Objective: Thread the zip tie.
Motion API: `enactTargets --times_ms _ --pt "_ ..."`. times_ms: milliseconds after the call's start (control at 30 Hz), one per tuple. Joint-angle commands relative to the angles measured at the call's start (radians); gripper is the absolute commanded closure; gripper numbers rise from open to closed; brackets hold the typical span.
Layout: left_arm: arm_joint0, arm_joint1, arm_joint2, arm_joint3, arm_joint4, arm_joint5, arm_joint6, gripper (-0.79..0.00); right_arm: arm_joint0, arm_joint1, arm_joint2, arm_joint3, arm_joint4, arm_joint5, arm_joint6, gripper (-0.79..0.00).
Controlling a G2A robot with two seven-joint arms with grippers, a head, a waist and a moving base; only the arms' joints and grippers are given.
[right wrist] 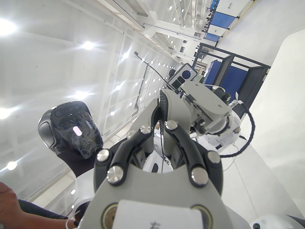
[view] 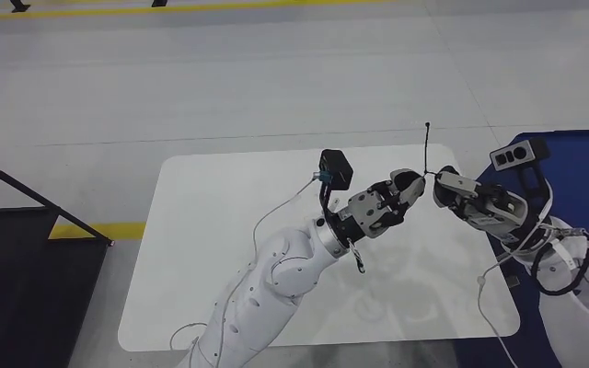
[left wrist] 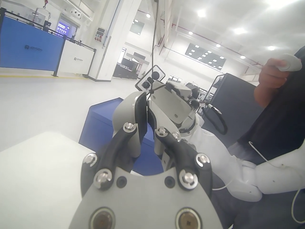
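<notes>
Grippers meet tip to tip above the table's (view: 212, 258) far right part. Zip tie (view: 427, 147) stands upright between them, head uppermost. Left gripper (view: 416, 184) is pressed together on its lower end. Right gripper (view: 442, 189) pinches the strap too, which runs down between its fingers (right wrist: 166, 101).

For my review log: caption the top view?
Left gripper and right gripper meet at a thin black plastic zip tie above the white table.

Over the table's (view: 230, 239) 3 o'clock end I have the left gripper (view: 416, 184) at 9 o'clock and the right gripper (view: 443, 184) at 3 o'clock, tips near each other. The zip tie (view: 427, 147) stands between them, running toward 12 o'clock.
</notes>
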Motion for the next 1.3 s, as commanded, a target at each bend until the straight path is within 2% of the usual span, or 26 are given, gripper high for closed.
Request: enactTargets --times_ms 0,600,867,900,967,1133,1267 --pt "-0.001 0.000 0.001 0.005 0.023 0.004 0.006 0.000 0.004 -0.001 0.002 0.001 0.004 0.003 -0.002 0.000" --pt "-0.027 -0.005 0.007 0.097 0.099 0.023 0.027 0.000 0.027 -0.012 0.040 0.008 0.091 0.014 -0.037 0.000" --pt "-0.027 -0.008 0.015 0.096 0.102 0.026 0.026 0.000 0.021 -0.016 0.038 0.004 0.074 0.024 -0.030 0.000" --pt "-0.026 -0.008 0.014 0.095 0.101 0.028 0.026 -0.139 0.021 -0.016 0.038 0.005 0.073 0.025 -0.030 0.000" --pt "-0.023 -0.008 0.009 0.096 0.101 0.038 0.030 -0.785 0.021 -0.017 0.040 0.002 0.074 0.027 -0.030 0.000" --pt "-0.020 -0.004 -0.028 0.094 0.097 0.056 0.051 -0.785 0.021 -0.019 0.046 -0.004 0.090 0.049 -0.010 0.000" --pt "-0.008 0.010 -0.087 0.029 0.161 0.066 0.067 -0.785 0.022 -0.018 0.047 0.001 0.126 0.105 0.012 0.000"
